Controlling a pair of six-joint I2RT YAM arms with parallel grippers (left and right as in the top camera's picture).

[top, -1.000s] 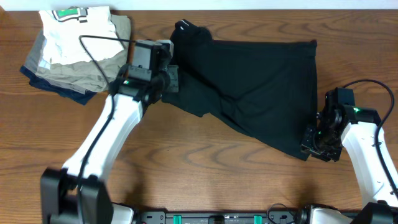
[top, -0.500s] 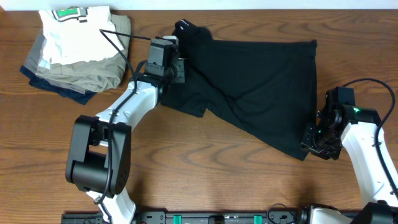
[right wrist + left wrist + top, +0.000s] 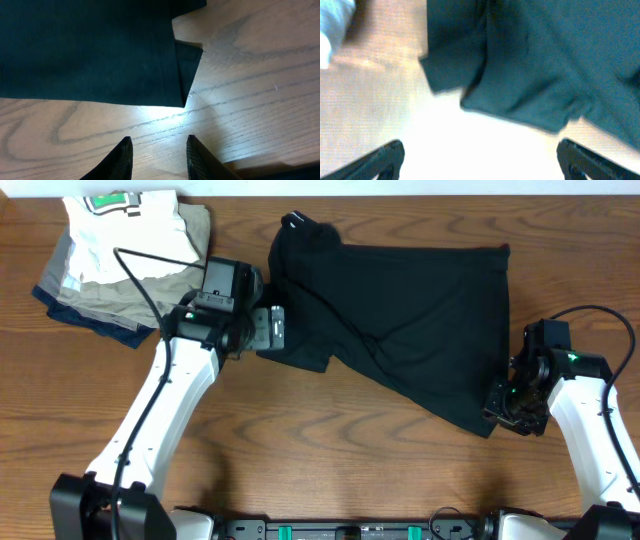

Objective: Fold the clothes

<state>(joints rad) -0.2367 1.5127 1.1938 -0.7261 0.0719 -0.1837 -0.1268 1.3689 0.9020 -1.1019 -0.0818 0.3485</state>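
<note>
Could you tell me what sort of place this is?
Probably a robot laundry-folding test bench: a left arm and right arm at a wood-grain table, a black garment spread out, a stack of folded clothes.

The wooden table (image 3: 380, 470) bears a black garment (image 3: 420, 310) spread out and a folded pile (image 3: 120, 270) at far left

No readable text, number or brand in any view. On the folded white garment (image 3: 125, 235) at the upper left, a small green printed patch (image 3: 108, 201), too small to make out. On the black garment (image 3: 400, 310), only plain dark fabric in the overhead and both wrist views.
</note>
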